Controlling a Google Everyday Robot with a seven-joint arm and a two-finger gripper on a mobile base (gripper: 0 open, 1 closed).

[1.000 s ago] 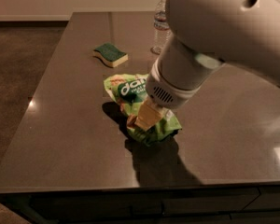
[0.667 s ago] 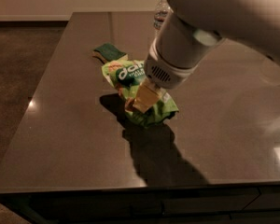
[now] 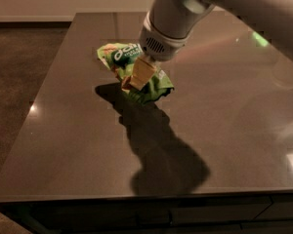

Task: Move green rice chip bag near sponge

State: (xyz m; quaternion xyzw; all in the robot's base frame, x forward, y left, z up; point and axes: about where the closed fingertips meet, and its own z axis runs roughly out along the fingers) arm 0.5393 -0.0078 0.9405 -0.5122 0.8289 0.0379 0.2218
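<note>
The green rice chip bag is crumpled, light green with a dark panel and white lettering, and hangs a little above the dark table with its shadow below. My gripper comes down from the white arm at the upper right and is shut on the bag's middle, its tan fingers pinching the foil. The sponge is hidden behind the bag and the arm.
The table's left edge runs beside a brown carpet. The front edge is at the bottom. My arm's white body covers the far right of the table. A pale wall stands behind.
My gripper has carried the bag up and away toward the table's far side, where the sponge lay. The bag now covers the sponge. The water bottle behind the arm is out of sight.
</note>
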